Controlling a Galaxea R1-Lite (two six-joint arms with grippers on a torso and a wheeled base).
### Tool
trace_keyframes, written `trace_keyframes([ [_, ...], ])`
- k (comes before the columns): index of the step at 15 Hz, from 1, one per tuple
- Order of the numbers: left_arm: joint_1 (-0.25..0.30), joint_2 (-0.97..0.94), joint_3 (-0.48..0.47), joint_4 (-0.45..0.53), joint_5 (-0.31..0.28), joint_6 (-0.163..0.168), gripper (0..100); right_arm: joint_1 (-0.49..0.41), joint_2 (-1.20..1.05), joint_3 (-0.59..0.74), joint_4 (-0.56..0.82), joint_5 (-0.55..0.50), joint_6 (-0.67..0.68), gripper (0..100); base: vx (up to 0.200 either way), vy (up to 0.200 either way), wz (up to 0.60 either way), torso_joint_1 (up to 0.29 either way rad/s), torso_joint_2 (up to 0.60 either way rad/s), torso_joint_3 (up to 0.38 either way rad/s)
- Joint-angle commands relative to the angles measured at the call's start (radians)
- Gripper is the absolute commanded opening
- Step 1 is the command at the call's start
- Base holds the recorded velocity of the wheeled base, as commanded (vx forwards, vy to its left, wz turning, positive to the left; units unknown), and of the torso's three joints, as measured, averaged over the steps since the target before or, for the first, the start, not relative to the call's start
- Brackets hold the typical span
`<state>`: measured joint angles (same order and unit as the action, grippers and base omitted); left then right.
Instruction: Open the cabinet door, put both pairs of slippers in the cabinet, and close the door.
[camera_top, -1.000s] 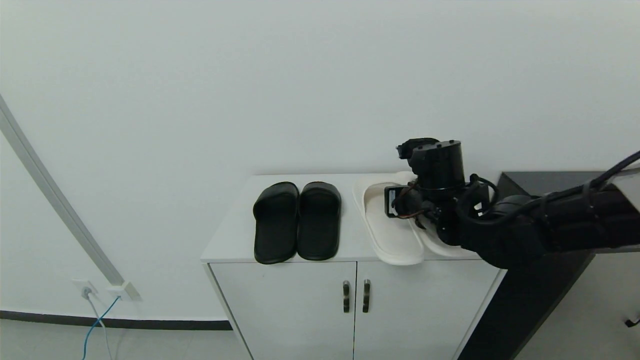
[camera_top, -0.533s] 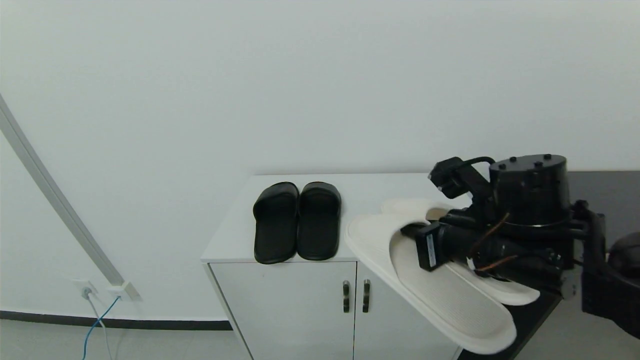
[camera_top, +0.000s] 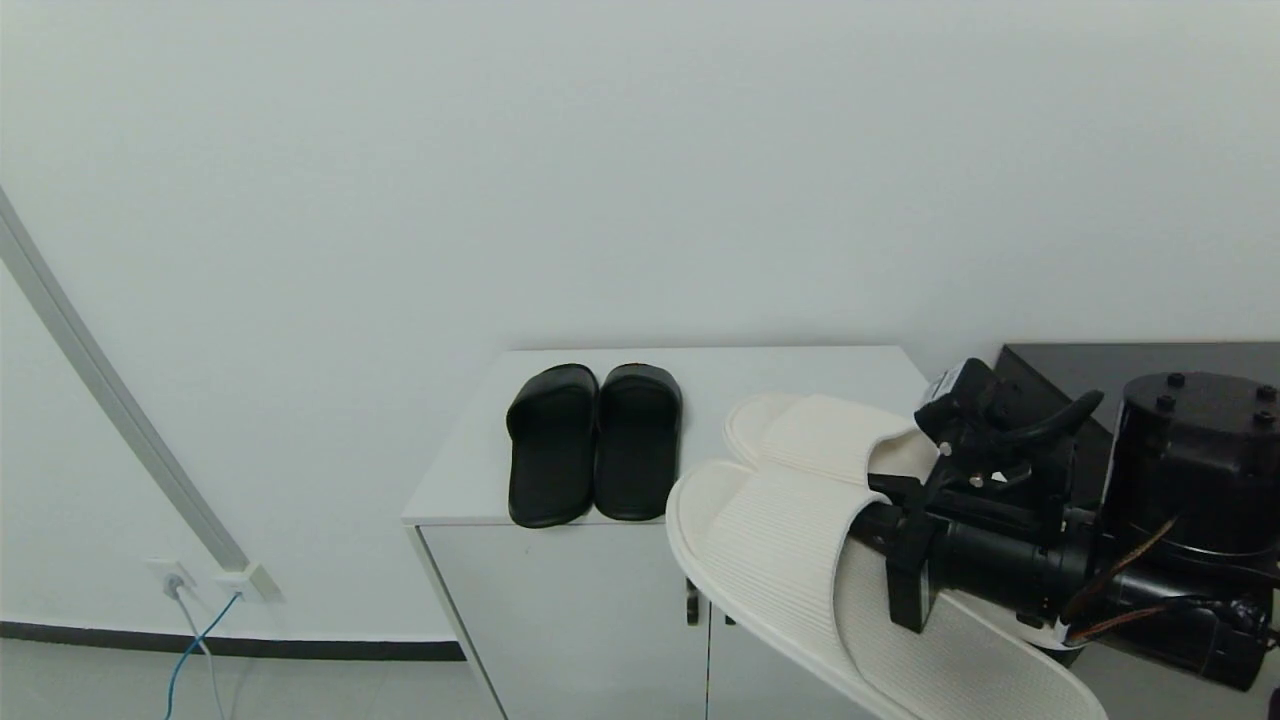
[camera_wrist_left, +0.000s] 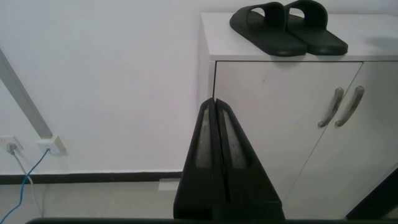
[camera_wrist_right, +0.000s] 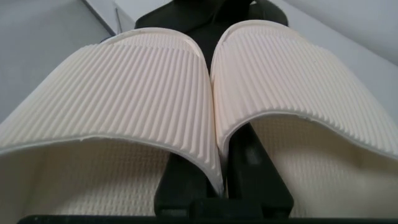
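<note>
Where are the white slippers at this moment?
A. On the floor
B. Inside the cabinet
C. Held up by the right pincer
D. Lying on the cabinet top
C: the right pincer grips both white slippers at their straps, lifted off the cabinet, whose doors are shut.

There are four slippers in all, in two pairs: one black pair (camera_top: 595, 443), two slippers side by side, and one white pair (camera_top: 790, 520), also two. There is one cabinet (camera_top: 470, 470) with two doors (camera_wrist_left: 273, 124), each bearing one handle (camera_wrist_left: 329, 107), so two handles. At 8 o'clock from the cabinet are one wall socket (camera_top: 168, 577) and one blue cable (camera_top: 185, 655). One slanted rail (camera_top: 100, 390) stands at 9 o'clock and one dark unit (camera_top: 1150, 358) at 3 o'clock.
</note>
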<state>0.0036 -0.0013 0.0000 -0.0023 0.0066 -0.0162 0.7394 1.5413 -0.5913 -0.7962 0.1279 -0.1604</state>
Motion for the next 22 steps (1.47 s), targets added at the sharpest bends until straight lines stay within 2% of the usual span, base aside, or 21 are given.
trace_keyframes([
  [1,-0.001,0.001,0.000,-0.001,0.000,-0.001,0,0.000,0.011,0.008,0.000,0.013,0.002,0,0.000,0.000,0.00,0.000,0.00,0.000],
  [8,-0.001,0.001,0.000,0.001,0.000,-0.001,0,0.040,0.062,-0.024,-0.008,0.015,0.052,0,0.000,0.000,0.00,0.000,0.00,0.000],
  [20,0.001,0.001,0.000,0.001,-0.002,-0.001,0,0.037,0.063,-0.007,-0.006,0.013,0.068,0,-0.200,0.000,0.00,0.002,0.00,0.002],
  [22,-0.001,0.001,0.000,0.001,-0.002,-0.001,0,0.029,0.062,-0.004,-0.008,0.012,0.067,0,0.000,0.000,0.00,0.000,0.00,0.000],
])
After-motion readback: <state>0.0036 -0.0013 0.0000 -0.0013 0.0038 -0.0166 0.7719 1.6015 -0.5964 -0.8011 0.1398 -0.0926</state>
